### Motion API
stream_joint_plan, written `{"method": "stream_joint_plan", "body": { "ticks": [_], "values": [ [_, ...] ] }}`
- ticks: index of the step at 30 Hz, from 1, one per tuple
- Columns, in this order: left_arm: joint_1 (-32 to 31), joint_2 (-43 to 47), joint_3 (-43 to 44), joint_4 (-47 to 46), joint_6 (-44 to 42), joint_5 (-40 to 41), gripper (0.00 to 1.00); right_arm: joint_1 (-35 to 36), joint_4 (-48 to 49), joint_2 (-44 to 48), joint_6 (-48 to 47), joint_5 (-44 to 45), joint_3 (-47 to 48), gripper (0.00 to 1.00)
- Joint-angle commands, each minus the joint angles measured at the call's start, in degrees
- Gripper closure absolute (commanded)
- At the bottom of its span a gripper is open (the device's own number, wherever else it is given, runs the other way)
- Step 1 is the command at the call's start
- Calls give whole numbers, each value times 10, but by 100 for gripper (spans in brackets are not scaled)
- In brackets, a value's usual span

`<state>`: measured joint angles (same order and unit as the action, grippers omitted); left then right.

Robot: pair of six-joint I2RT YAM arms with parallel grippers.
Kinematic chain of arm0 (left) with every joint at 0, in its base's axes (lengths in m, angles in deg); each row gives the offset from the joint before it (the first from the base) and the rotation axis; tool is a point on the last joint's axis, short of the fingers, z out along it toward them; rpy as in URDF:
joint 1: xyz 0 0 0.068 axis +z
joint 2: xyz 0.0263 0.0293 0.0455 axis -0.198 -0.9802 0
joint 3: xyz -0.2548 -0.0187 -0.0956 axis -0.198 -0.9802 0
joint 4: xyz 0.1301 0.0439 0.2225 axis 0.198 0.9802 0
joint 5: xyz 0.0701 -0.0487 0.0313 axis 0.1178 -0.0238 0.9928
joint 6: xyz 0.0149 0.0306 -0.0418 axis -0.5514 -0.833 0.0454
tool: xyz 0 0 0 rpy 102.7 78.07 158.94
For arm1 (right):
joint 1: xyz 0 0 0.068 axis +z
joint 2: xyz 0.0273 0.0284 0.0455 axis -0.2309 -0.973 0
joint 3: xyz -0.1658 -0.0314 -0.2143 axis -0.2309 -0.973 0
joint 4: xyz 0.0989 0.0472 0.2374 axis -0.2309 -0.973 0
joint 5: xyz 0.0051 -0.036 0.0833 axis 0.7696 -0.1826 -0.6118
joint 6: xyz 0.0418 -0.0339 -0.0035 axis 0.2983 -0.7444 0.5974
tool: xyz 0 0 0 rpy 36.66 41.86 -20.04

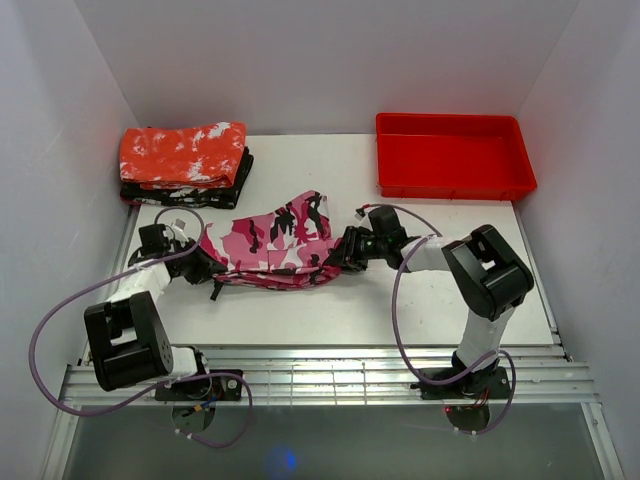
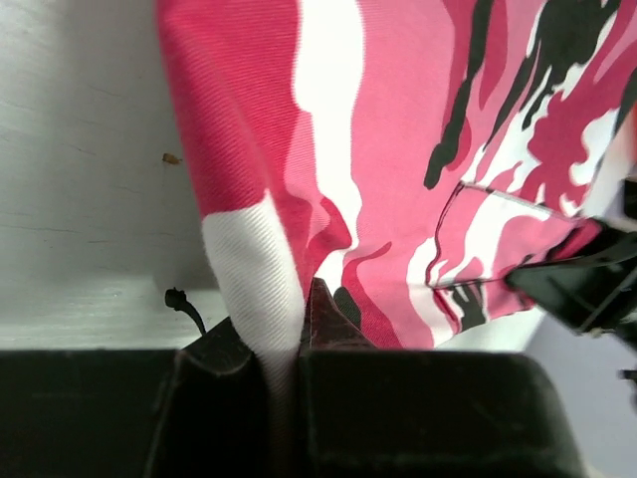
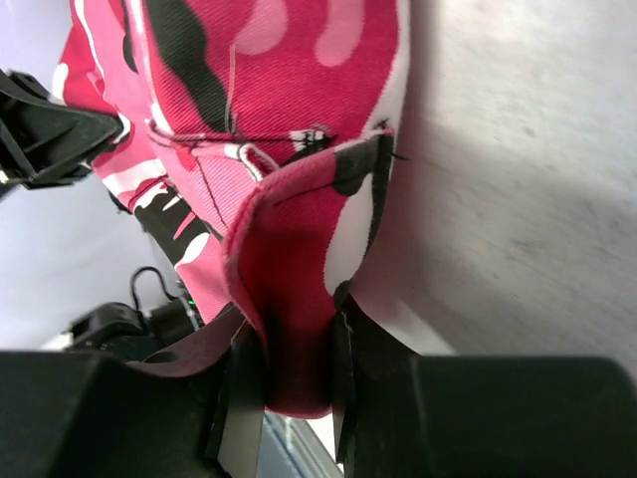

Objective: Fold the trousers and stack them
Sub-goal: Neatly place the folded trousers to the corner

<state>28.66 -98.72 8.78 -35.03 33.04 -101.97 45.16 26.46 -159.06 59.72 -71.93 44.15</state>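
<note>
The pink camouflage trousers [image 1: 275,242] are bunched and partly folded at the table's middle, stretched between both arms. My left gripper [image 1: 205,262] is shut on their left end; in the left wrist view [image 2: 289,329] a white and pink fold [image 2: 254,269] runs down between the fingers. My right gripper [image 1: 338,252] is shut on their right end; in the right wrist view [image 3: 294,349] a thick hot pink fold [image 3: 289,269] is pinched between the pads. A black drawstring hangs at the trousers' near left edge [image 1: 215,291].
A stack of folded cloth, red with white speckles on top [image 1: 185,155] and dark below, lies at the back left. A red tray [image 1: 452,155] stands at the back right. Purple cables loop beside both arms. White walls close in on three sides.
</note>
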Motion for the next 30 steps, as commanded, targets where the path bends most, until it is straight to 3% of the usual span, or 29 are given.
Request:
{"method": "stream_joint_plan", "body": {
  "ticks": [1,5,16,24,30],
  "values": [
    [-16,55,36,30,-97,55,100,0,-79,40,-102,17,44,92],
    [-37,140,54,29,-168,60,100,11,-158,65,-173,41,86,92],
    [-40,243,135,-3,-309,31,100,53,-266,156,-301,107,202,92],
    [-40,212,256,-94,-314,74,100,54,-270,163,-340,124,361,92],
    [-40,136,307,-207,-337,127,100,54,-260,64,-362,134,515,92]
  ]
}}
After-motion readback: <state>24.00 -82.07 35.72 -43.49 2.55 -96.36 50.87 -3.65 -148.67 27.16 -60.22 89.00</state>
